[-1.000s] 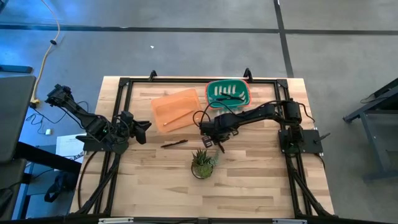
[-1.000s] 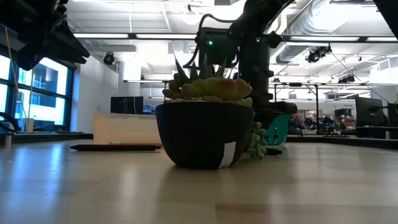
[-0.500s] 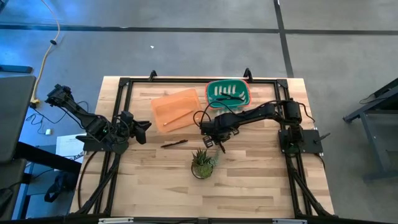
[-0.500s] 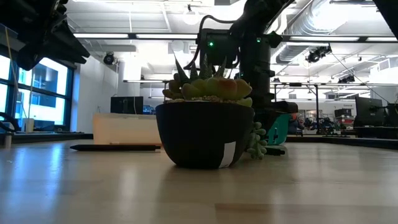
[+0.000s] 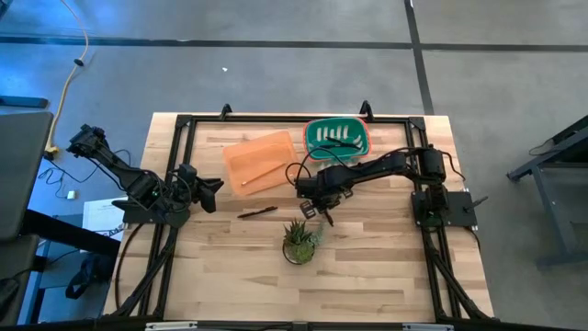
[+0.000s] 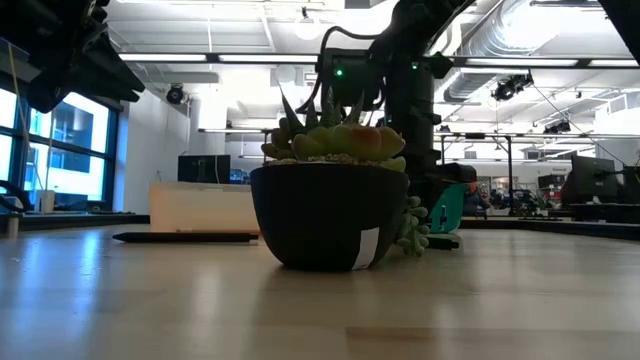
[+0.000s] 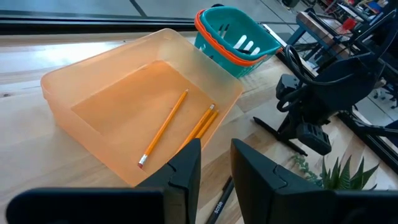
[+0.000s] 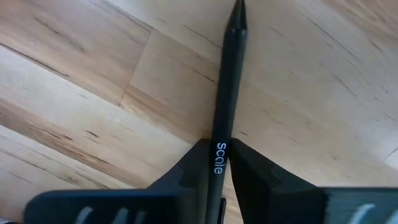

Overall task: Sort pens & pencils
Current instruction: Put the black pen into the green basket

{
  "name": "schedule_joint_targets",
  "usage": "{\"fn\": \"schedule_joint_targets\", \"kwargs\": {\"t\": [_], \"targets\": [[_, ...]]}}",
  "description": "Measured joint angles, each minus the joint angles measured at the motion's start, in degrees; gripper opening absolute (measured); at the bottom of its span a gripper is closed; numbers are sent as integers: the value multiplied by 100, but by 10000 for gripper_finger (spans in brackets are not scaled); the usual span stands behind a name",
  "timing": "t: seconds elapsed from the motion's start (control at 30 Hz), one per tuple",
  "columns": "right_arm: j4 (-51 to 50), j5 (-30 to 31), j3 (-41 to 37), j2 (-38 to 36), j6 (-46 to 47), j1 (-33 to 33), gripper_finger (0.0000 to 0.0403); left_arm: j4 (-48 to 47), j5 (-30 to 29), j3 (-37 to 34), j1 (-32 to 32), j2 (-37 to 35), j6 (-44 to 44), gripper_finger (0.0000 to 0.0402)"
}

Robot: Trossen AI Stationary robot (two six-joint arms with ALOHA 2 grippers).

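Note:
My right gripper (image 5: 319, 208) is over the middle of the table, just beyond the potted plant, shut on a black pen (image 8: 229, 74) printed with white letters. A second dark pen (image 5: 257, 212) lies flat on the wood left of the plant; it also shows in the low view (image 6: 185, 237). Three orange-tan pencils (image 7: 163, 127) lie on the floor of the orange tray (image 5: 260, 161). My left gripper (image 5: 213, 188) waits open at the table's left, apart from the loose pen, which shows between its fingers (image 7: 221, 202). My right gripper pinches the black pen between its two fingers, close to one end, by the printed part of the barrel (image 8: 222, 134). The fingers come from above, pointing down, and lie across the pen. Its long free end (image 8: 238, 12) runs out level over the wood; it is not lifted.
A teal basket (image 5: 337, 136) holding dark pens stands near the far edge, right of the orange tray. The potted plant (image 5: 299, 241) stands right beside my right gripper on its near side. Black frame rails (image 5: 276, 118) run around the table. Bare wood lies toward the near edge.

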Motion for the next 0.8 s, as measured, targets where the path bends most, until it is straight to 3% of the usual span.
{"fn": "schedule_joint_targets", "kwargs": {"t": [0.17, 0.8], "targets": [[-17, 39, 2, -2, -214, 0, 10, 1, -18, 0, 1, 0, -2, 76], [-46, 116, -1, -86, -392, -31, 2, 3, -26, 1, 1, -2, -44, 76]]}}
